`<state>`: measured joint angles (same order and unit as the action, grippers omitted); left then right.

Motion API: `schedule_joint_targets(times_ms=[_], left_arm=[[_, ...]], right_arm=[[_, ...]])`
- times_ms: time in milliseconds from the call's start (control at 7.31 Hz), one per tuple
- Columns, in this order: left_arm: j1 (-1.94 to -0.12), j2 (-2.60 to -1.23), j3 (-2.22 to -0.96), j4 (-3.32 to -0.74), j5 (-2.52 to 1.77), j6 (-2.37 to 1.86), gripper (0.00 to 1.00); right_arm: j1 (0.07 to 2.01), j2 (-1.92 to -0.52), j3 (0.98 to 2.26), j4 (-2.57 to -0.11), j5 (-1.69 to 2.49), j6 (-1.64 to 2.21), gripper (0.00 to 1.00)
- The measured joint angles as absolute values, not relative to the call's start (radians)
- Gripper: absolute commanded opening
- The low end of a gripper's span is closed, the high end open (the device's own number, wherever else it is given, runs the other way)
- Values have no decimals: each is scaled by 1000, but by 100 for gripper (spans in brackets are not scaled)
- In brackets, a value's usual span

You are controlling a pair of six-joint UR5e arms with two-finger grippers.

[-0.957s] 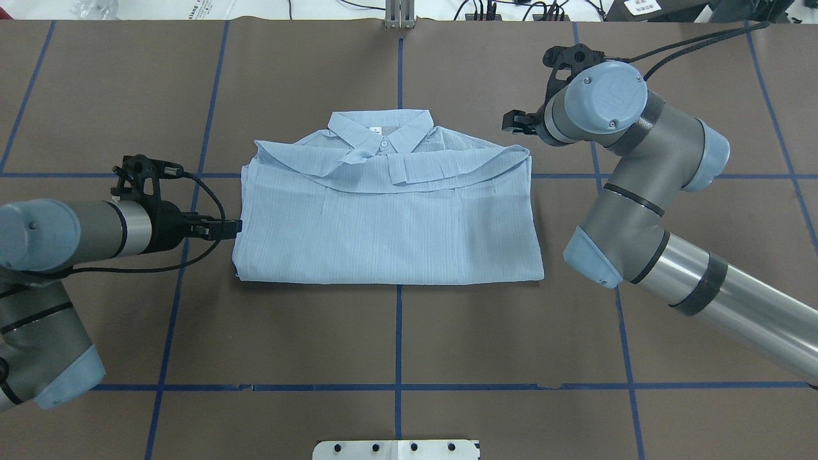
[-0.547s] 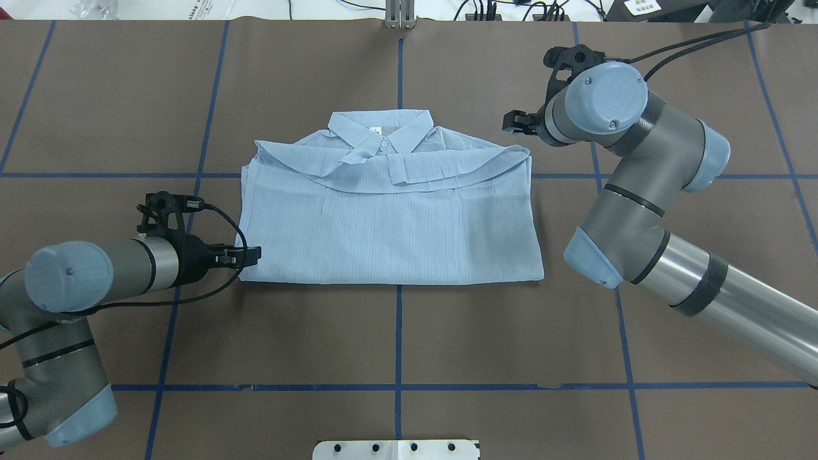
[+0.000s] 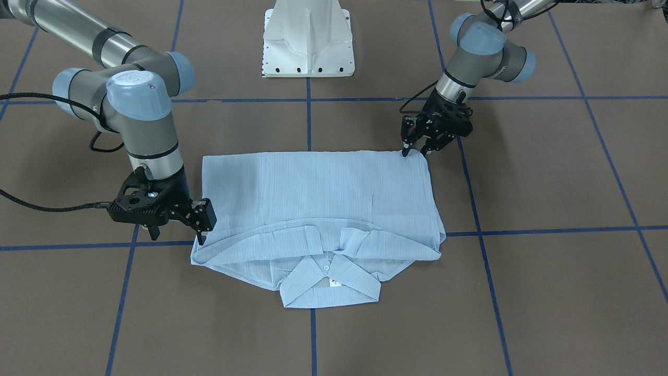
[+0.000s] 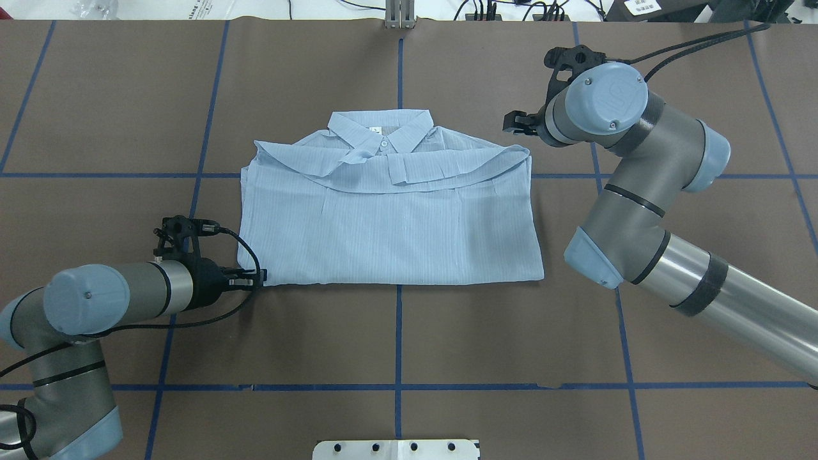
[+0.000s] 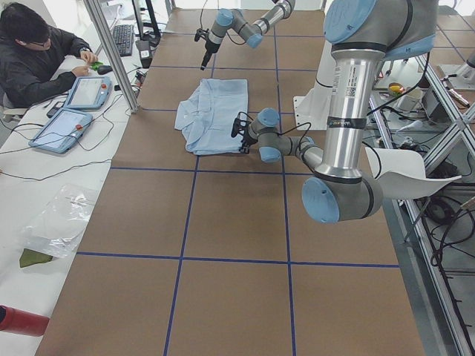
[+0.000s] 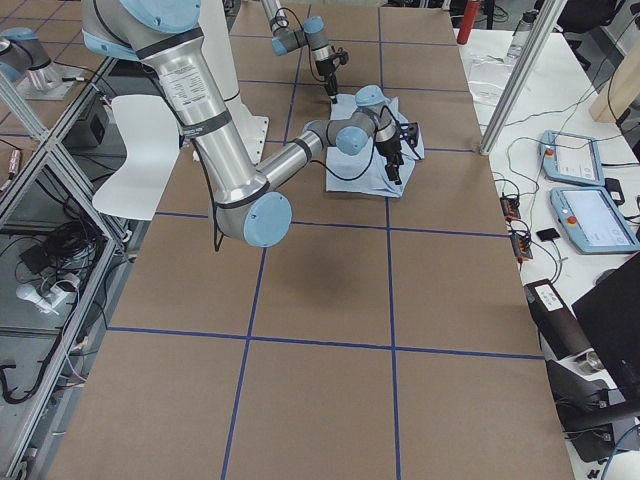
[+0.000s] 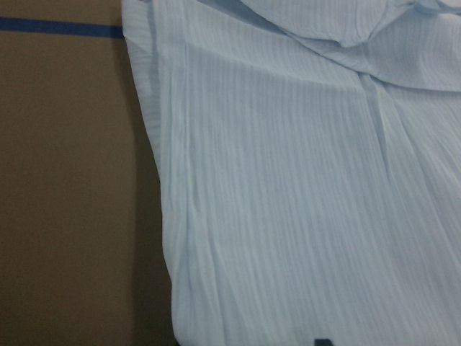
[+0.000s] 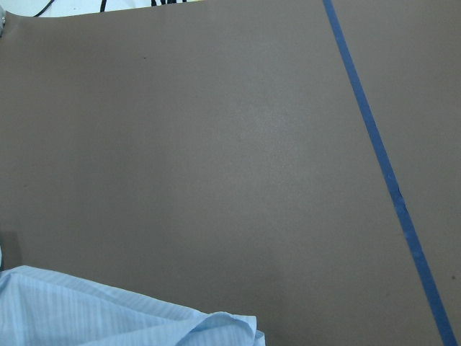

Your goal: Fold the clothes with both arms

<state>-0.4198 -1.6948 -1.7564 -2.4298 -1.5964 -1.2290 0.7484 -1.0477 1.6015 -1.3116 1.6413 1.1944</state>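
The light blue shirt [image 4: 390, 217] lies folded flat mid-table, collar [image 4: 381, 131] on the far side from the robot. My left gripper [image 4: 261, 278] is low at the shirt's near-left hem corner; in the front-facing view this gripper [image 3: 415, 151] shows spread fingers, one fingertip [image 3: 405, 152] touching the corner. The left wrist view is mostly filled by the shirt [image 7: 288, 180]. My right gripper [image 4: 514, 124] hangs open beside the far-right shoulder corner, holding nothing; from the front it [image 3: 178, 237] stands just off the cloth. The right wrist view shows only a shirt corner [image 8: 108, 310].
Brown table cover with blue tape lines [image 4: 397, 332]. The white pedestal base [image 3: 308, 39] sits at the robot's edge. A person [image 5: 37, 52] sits at a side desk with tablets [image 5: 63, 130] beyond the far table edge.
My left arm has swung toward the robot along the shirt's left edge, from mid-edge to the near-left hem corner. The right arm and the shirt have stayed put.
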Motion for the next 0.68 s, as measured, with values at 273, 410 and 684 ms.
schedule_joint_targets(times_ms=[273, 410, 684], left_arm=[[-415, -1690, -1770, -2430, -1596, -1227, 0], [-419, -1680, -1790, -2427, -1599, -1221, 0], [-478, -1670, -1795, -2411, -1601, -1154, 0]], right_arm=[[748, -1048, 1602, -1312, 1641, 1195, 100], [748, -1048, 1603, -1312, 1641, 1197, 100], [746, -1047, 1605, -1312, 1641, 1201, 100]])
